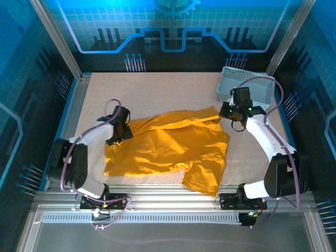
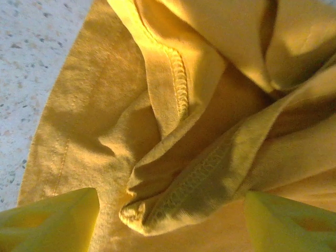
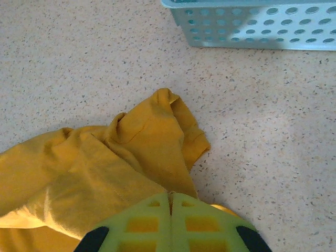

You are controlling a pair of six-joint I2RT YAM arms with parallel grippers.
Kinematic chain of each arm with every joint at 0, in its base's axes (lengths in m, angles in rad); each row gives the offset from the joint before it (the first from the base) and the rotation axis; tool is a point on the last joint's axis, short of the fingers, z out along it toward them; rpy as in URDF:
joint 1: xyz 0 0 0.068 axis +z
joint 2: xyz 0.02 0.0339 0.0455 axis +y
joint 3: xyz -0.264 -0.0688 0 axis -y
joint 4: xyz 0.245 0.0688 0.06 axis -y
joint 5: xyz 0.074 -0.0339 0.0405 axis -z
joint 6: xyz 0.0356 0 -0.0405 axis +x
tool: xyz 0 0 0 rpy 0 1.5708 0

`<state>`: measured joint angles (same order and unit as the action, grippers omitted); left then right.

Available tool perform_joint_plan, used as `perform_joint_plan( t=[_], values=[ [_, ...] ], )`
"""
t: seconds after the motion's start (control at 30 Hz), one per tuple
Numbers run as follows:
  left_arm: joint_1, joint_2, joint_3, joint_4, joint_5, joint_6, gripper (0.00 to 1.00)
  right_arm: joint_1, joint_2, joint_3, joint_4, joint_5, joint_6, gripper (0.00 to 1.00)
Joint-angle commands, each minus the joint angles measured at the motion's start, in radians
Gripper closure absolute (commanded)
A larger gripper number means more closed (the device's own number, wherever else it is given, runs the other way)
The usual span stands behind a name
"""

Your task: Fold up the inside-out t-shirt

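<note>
The inside-out t-shirt [image 1: 168,148], mustard yellow, lies crumpled across the middle of the table. My left gripper [image 1: 116,135] is at its upper left edge. In the left wrist view the left gripper [image 2: 172,203] is open, its fingers [image 2: 52,220] wide apart on either side of a bunched, stitched fold of the t-shirt [image 2: 184,184] that neither finger touches. My right gripper [image 1: 230,112] is at the shirt's upper right corner. In the right wrist view the right gripper [image 3: 170,197] is shut, pinching a sliver of the t-shirt [image 3: 142,152] beside a sleeve.
A pale blue perforated basket [image 1: 247,86] stands at the back right, just behind the right gripper, and its wall [image 3: 262,26] shows in the right wrist view. Bare speckled table [image 1: 157,92] lies behind the shirt. A metal rail [image 1: 173,189] runs along the near edge.
</note>
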<state>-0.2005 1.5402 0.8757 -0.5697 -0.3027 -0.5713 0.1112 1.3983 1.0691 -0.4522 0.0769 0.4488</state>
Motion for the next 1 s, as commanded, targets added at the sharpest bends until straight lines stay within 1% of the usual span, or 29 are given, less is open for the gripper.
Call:
perform_joint_plan(
  t=[0.0, 0.03, 0.1, 0.17, 0.3, 0.43, 0.5, 0.57, 0.67, 0.8, 0.87, 0.97],
  values=[
    [-0.026, 0.043, 0.045, -0.058, -0.029, 0.047, 0.25, -0.035, -0.039, -0.006, 0.017, -0.026, 0.016, 1.00],
    [-0.026, 0.056, 0.051, -0.060, -0.034, 0.043, 0.25, -0.039, -0.039, -0.009, 0.019, -0.030, 0.018, 1.00],
    [-0.022, 0.075, 0.063, -0.084, -0.088, 0.025, 0.25, -0.046, -0.038, -0.013, 0.021, -0.037, 0.018, 1.00],
    [-0.004, 0.080, 0.063, -0.092, -0.118, 0.014, 0.30, -0.048, -0.036, -0.012, 0.020, -0.039, 0.020, 1.00],
    [0.050, 0.052, 0.043, -0.078, -0.144, 0.011, 0.41, -0.061, -0.035, -0.012, 0.014, -0.034, 0.023, 1.00],
    [0.125, -0.003, 0.014, -0.048, -0.135, 0.001, 0.50, -0.079, -0.034, -0.010, -0.003, -0.017, 0.033, 1.00],
    [0.160, -0.040, -0.006, -0.027, -0.111, -0.009, 0.52, -0.085, -0.034, -0.009, -0.008, -0.016, 0.034, 1.00],
    [0.176, -0.075, -0.024, 0.006, -0.076, -0.005, 0.55, -0.088, -0.033, -0.005, -0.009, -0.021, 0.034, 1.00],
    [0.163, -0.109, -0.052, 0.068, 0.031, 0.019, 0.56, -0.087, -0.029, 0.004, -0.006, -0.037, 0.037, 1.00],
    [0.120, -0.112, -0.082, 0.124, 0.131, 0.039, 0.55, -0.088, -0.022, 0.016, -0.014, -0.045, 0.037, 1.00],
    [0.114, -0.098, -0.096, 0.139, 0.164, 0.036, 0.55, -0.088, -0.022, 0.017, -0.015, -0.047, 0.038, 1.00],
    [0.114, -0.075, -0.102, 0.135, 0.172, 0.027, 0.58, -0.088, -0.020, 0.018, -0.017, -0.046, 0.037, 1.00]
  ],
)
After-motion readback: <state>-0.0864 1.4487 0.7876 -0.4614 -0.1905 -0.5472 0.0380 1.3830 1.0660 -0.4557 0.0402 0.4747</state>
